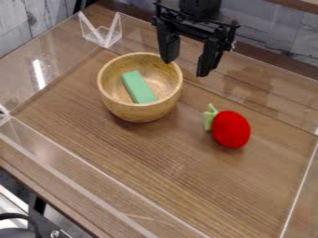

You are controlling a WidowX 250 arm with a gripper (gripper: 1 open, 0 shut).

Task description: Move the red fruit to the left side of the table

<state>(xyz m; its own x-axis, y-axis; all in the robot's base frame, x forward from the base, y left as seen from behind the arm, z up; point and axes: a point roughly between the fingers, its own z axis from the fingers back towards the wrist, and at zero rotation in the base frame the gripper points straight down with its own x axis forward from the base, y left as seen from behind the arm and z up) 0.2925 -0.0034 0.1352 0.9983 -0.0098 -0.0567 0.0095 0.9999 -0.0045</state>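
Brown wood-grain table (149, 177) lay bare in front, clear walls edging it. The red fruit (230, 128) sat right of centre, untouched. Left of it stood a wooden bowl (140, 88) holding a green block (137, 87). Behind, the hand (184, 63) hung wide open, empty.

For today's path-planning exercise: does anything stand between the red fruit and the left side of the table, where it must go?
Yes. The wooden bowl, with a green block inside it, sits left of the red fruit, partly across the direct route. The table nearer the camera looks bare, so a path along there seems free. The open tool hangs above the bowl's far rim.
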